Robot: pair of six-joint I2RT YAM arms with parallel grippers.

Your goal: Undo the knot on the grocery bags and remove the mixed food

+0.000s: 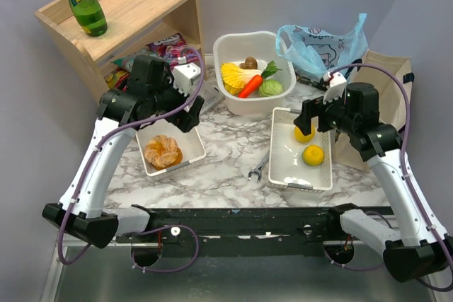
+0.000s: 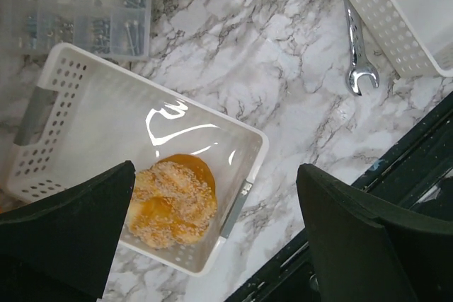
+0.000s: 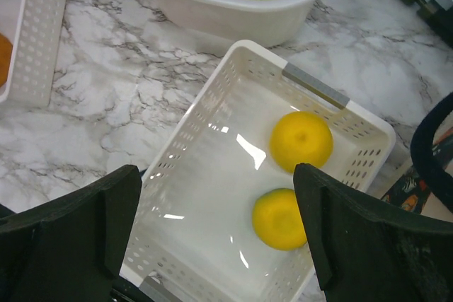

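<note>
Empty, spread right pincer [image 3: 216, 203] hangs over fruits [image 3: 301, 141], smooth and round so likely slippery, grip across middle; left pincer [image 2: 216, 199], spread too, over bread [image 2: 173, 203], likely light.

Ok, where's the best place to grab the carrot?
Probably the carrot at its orange middle, from straight above, pinching across its narrow width. It lies flat in the bowl, whose walls block a side approach.

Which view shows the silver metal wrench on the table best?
The left wrist view: the silver metal wrench lies large and sharp there. The top view shows it small; the right wrist view lacks it.
</note>
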